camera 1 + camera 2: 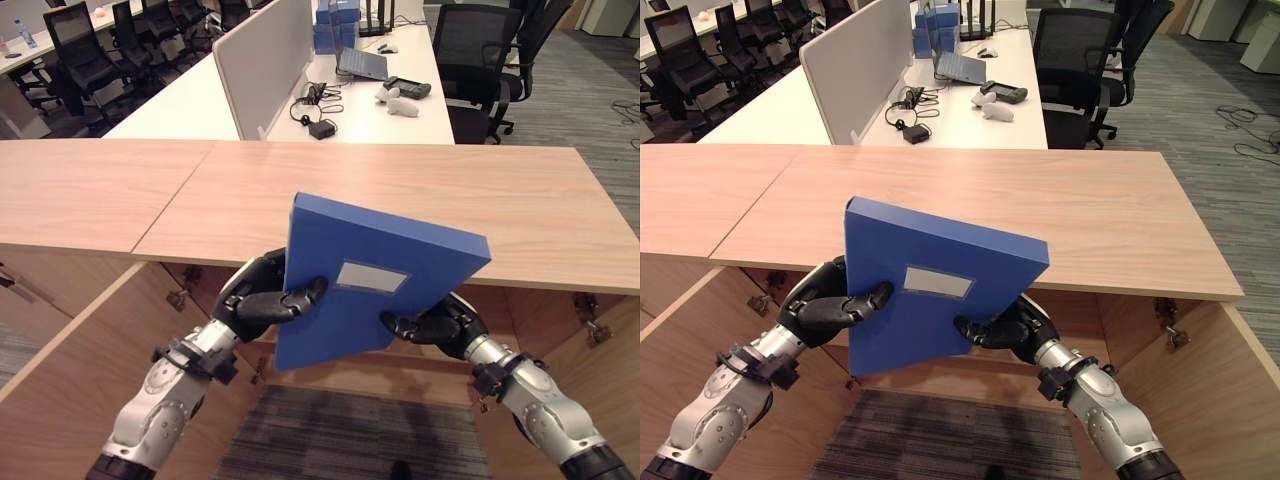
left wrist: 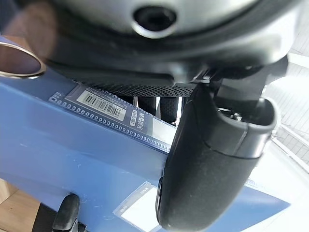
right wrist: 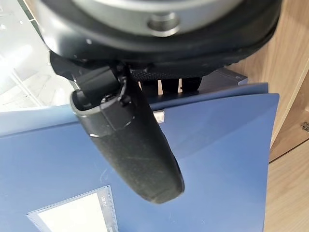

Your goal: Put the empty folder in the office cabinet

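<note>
Hands: two, both on the one blue folder (image 1: 375, 285), held in the air between them, tilted, in front of the near edge of the cabinet top (image 1: 420, 195).
Left hand (image 1: 262, 298): at the folder's left edge; thumb lies across the front face, fingers (image 2: 161, 105) go behind the folder, clamping it.
Right hand (image 1: 437, 325): at the folder's lower right edge; thumb presses on the front face, fingers (image 3: 169, 86) wrap behind, still closing on it.
Folder: one; front face carries one pale label pocket (image 1: 372, 277); its upper corner stands above the level of the cabinet top's near edge.
Office cabinet (image 1: 710, 330): one low wooden unit, open below the top; wooden panels show at both sides of the opening, with metal hinges (image 1: 181, 290) on the inner walls; grey carpet (image 1: 350, 435) below.
Cabinet top: two light wood slabs meeting at a seam toward the left.
Table (image 1: 180, 105): white, beyond the cabinet, split by one pale divider screen (image 1: 262, 60).
On the table, right of the screen: one black headset with cable (image 1: 312, 100), one small black box (image 1: 321, 129), one laptop (image 1: 362, 64), one white item (image 1: 400, 105), one dark device (image 1: 410, 88).
Far edge of the table: blue boxes (image 1: 335, 22), number hard to tell.
Chairs: two black office chairs (image 1: 475, 60) at the table's right edge; several more at the far left.
</note>
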Robot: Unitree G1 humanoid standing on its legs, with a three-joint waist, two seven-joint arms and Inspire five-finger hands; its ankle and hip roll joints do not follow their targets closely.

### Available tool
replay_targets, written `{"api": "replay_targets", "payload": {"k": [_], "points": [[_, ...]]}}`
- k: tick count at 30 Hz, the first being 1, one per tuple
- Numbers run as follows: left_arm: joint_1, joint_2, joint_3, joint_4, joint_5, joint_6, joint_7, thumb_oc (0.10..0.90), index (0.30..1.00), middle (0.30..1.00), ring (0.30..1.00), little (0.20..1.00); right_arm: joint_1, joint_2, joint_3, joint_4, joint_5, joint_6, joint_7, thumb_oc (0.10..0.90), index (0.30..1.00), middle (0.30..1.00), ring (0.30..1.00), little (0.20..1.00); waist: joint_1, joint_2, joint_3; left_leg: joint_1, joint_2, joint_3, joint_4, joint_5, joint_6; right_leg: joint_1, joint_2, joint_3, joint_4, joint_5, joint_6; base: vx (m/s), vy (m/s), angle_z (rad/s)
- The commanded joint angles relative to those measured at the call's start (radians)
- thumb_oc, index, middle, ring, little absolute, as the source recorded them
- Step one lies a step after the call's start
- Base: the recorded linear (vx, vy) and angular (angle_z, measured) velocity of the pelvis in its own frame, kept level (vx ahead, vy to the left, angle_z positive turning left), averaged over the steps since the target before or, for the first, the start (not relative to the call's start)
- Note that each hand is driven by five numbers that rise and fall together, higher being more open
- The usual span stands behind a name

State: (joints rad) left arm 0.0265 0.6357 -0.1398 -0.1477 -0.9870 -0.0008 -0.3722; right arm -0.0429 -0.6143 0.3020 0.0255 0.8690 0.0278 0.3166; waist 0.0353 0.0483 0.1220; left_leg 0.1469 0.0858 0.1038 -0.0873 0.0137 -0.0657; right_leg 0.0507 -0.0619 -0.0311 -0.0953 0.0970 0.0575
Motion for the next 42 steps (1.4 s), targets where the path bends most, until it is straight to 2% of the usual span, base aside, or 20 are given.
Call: {"api": "replay_targets", "payload": {"k": [1,14,21,22,24,25,26,35,37,41,42], "points": [[-0.171,-0.144,-0.186,-0.084,-0.085,-0.034,-0.096,0.4,0.3,0.3,0.3,0.3,-0.232,0.236,0.148,-0.286,0.181,-0.123,0.194,0.4,0.3,0.3,0.3,0.3,0.002,-0.044,-0.041,0.031,0.033,0.011,0.0,-0.049,-0.045,0.12,-0.071,0.007,0.023,-0.157,0.086,0.0,0.007,-0.03],[-0.119,-0.189,-0.123,-0.082,-0.069,-0.047,-0.084,0.4,0.3,0.3,0.3,0.3,-0.192,0.238,0.126,-0.29,0.182,-0.112,0.188,0.4,0.3,0.3,0.3,0.3,0.0,-0.048,-0.045,0.035,0.034,0.016,0.0,-0.053,-0.045,0.122,-0.07,0.008,0.021,-0.158,0.083,0.0,0.0,0.0],[-0.111,-0.188,-0.097,-0.068,-0.045,-0.059,-0.087,0.4,0.3,0.3,0.3,0.3,-0.174,0.188,0.137,-0.268,0.144,-0.071,0.211,0.4,0.3,0.3,0.3,0.3,0.002,-0.051,-0.044,0.033,0.033,0.017,0.0,-0.051,-0.046,0.121,-0.071,0.003,0.019,-0.155,0.085,0.0,0.0,0.0],[-0.109,-0.187,-0.09,-0.067,-0.039,-0.063,-0.088,0.485,0.427,0.427,0.427,0.427,-0.17,0.172,0.137,-0.264,0.133,-0.064,0.218,0.4,0.3,0.3,0.3,0.3,0.002,-0.051,-0.044,0.032,0.033,0.017,0.0,-0.05,-0.046,0.12,-0.071,0.002,0.019,-0.155,0.085,0.0,-0.001,-0.03],[-0.104,-0.185,-0.08,-0.064,-0.024,-0.07,-0.089,0.591,0.587,0.587,0.587,0.587,-0.164,0.143,0.14,-0.256,0.108,-0.043,0.229,0.4,0.3,0.3,0.3,0.3,0.003,-0.052,-0.044,0.031,0.033,0.016,0.0,-0.05,-0.047,0.119,-0.072,0.001,0.019,-0.154,0.086,0.0,0.0,0.0],[-0.103,-0.182,-0.073,-0.063,-0.016,-0.074,-0.088,0.715,0.773,0.773,0.773,0.773,-0.159,0.122,0.142,-0.251,0.093,-0.035,0.237,0.4,0.3,0.3,0.3,0.3,0.003,-0.053,-0.043,0.029,0.033,0.016,0.0,-0.049,-0.047,0.118,-0.072,0.0,0.018,-0.154,0.086,0.0,0.0,0.0],[-0.102,-0.182,-0.069,-0.065,-0.01,-0.076,-0.087,0.8,0.9,0.9,0.9,0.9,-0.157,0.111,0.144,-0.251,0.082,-0.029,0.243,0.4,0.3,0.3,0.3,0.3,0.004,-0.054,-0.042,0.028,0.033,0.015,0.0,-0.048,-0.047,0.118,-0.072,-0.001,0.018,-0.153,0.087,0.0,0.0,0.0],[-0.085,-0.175,0.0,-0.049,0.05,-0.12,-0.085,0.8,0.9,0.9,0.9,0.9,-0.098,0.008,0.13,-0.178,0.019,0.022,0.285,0.4,0.3,0.3,0.3,0.3,0.007,-0.06,-0.037,0.017,0.032,0.013,0.0,-0.044,-0.052,0.114,-0.074,-0.012,0.014,-0.15,0.091,0.0,0.0,0.0],[-0.076,-0.161,0.035,-0.04,0.109,-0.151,-0.072,0.8,0.9,0.9,0.9,0.9,-0.062,-0.028,0.098,-0.146,-0.009,0.026,0.291,0.4,0.3,0.3,0.3,0.3,0.009,-0.062,-0.037,0.014,0.031,0.011,0.0,-0.043,-0.052,0.114,-0.074,-0.016,0.014,-0.15,0.093,0.0,0.0,0.0],[-0.066,-0.141,0.068,-0.029,0.163,-0.171,-0.064,0.8,0.9,0.9,0.9,0.9,-0.038,-0.058,0.072,-0.124,-0.041,0.029,0.296,0.4,0.3,0.3,0.3,0.3,0.012,-0.064,-0.036,0.01,0.029,0.007,0.0,-0.043,-0.053,0.112,-0.073,-0.018,0.015,-0.151,0.093,0.0,-0.004,0.01],[-0.055,-0.124,0.097,-0.009,0.215,-0.192,-0.06,0.8,0.9,0.9,0.9,0.9,-0.022,-0.074,0.053,-0.106,-0.065,0.029,0.301,0.4,0.3,0.3,0.3,0.3,0.014,-0.065,-0.035,0.009,0.03,0.005,0.0,-0.043,-0.054,0.111,-0.075,-0.018,0.015,-0.152,0.094,0.0,0.0,0.0]]}}
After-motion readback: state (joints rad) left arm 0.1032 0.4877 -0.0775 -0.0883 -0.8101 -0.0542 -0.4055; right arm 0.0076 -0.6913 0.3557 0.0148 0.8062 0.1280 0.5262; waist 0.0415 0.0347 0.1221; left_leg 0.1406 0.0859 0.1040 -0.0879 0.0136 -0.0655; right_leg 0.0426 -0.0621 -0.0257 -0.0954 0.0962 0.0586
